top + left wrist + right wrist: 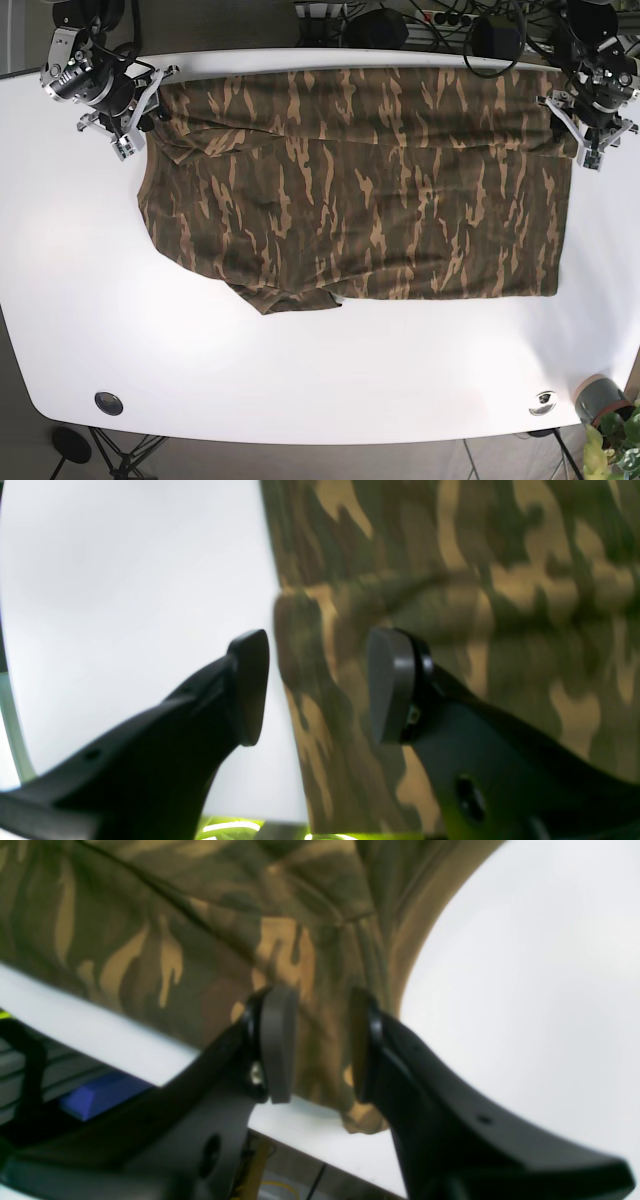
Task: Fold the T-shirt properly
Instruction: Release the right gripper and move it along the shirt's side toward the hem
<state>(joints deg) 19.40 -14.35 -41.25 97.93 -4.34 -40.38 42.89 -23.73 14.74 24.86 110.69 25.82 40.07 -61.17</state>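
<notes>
The camouflage T-shirt lies spread across the far half of the white table, with a sleeve folded in at its front left. My right gripper is at the shirt's far left corner. In the right wrist view this gripper is mostly shut, its pads either side of the shirt's corner near the table edge. My left gripper is at the far right edge of the shirt. The left wrist view shows it open, one finger over bare table and the other over the T-shirt.
Cables and dark gear crowd the table's back edge. A black round disc sits front left and a small silver fitting front right. A potted plant stands off the front right corner. A blue object lies below the table edge.
</notes>
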